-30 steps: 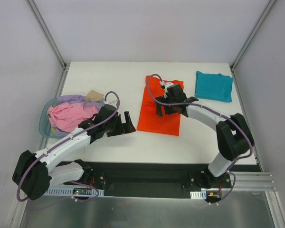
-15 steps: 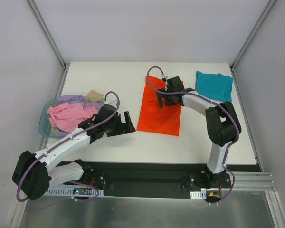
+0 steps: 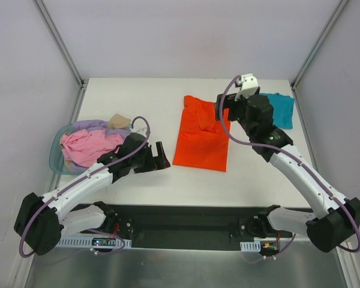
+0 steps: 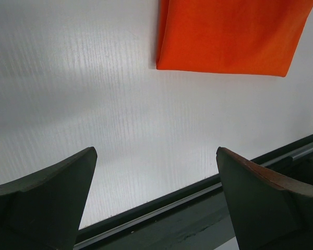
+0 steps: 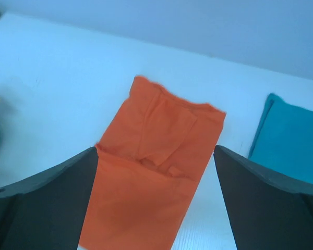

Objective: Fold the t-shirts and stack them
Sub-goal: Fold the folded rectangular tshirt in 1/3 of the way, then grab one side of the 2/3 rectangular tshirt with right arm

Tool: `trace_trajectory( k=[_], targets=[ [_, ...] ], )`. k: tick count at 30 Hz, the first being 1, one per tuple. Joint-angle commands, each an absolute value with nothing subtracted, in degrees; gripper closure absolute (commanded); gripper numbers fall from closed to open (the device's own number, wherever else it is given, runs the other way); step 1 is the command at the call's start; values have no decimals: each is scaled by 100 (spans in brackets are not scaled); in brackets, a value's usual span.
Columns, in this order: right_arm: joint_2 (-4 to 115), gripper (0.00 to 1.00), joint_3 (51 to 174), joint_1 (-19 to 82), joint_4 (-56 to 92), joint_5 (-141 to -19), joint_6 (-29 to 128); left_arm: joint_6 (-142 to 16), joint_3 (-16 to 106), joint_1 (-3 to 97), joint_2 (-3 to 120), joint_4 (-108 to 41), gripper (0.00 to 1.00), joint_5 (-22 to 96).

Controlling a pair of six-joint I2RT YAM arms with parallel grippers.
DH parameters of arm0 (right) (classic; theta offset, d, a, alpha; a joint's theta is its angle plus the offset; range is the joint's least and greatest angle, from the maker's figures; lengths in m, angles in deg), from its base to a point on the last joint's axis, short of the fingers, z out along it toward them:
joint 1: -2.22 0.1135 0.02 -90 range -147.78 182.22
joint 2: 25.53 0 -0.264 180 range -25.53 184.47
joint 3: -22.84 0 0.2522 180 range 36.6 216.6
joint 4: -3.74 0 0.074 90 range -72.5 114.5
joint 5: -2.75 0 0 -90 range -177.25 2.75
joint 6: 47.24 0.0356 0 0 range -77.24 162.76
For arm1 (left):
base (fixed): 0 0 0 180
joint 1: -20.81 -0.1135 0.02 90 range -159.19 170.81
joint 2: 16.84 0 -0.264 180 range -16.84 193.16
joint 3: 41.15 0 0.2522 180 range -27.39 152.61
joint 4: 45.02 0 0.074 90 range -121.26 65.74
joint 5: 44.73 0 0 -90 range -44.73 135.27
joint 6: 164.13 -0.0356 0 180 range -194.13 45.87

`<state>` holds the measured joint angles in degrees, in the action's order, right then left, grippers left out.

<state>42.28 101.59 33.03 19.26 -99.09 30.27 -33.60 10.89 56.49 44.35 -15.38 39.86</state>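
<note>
The orange-red t-shirt (image 3: 201, 137) lies folded into a long strip in the middle of the table, its sleeves tucked inward at the far end (image 5: 161, 140). A folded teal t-shirt (image 3: 281, 109) lies at the back right, partly behind my right arm. My right gripper (image 3: 227, 110) hovers above the orange shirt's far end, open and empty; in its wrist view (image 5: 155, 149) the shirt shows below between the fingers. My left gripper (image 3: 163, 156) rests low just left of the shirt's near corner (image 4: 229, 36), open with only bare table between its fingers (image 4: 156, 152).
A translucent blue basket (image 3: 55, 151) at the left edge holds pink (image 3: 87, 147), lavender (image 3: 95, 125) and tan (image 3: 117, 120) shirts. The table's dark front rail (image 4: 208, 208) runs just under my left gripper. Grey walls close in the back and sides.
My right arm has lifted off the orange shirt and swung up and to the right, uncovering the shirt's far end. The left arm and the shirts have stayed put.
</note>
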Motion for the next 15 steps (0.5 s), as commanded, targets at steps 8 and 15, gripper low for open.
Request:
trace_trajectory(
  k=[8, 15],
  targets=[
    [4029, 3, 8767, 5003, 3498, -9630, 1385, -3660, 970, 5693, 3344, -727, 1, 4816],
    [5645, 3, 9196, 5785, 4174, -10097, 1042, -3696, 935, 5693, 2615, -182, 1, 5370]
  ],
)
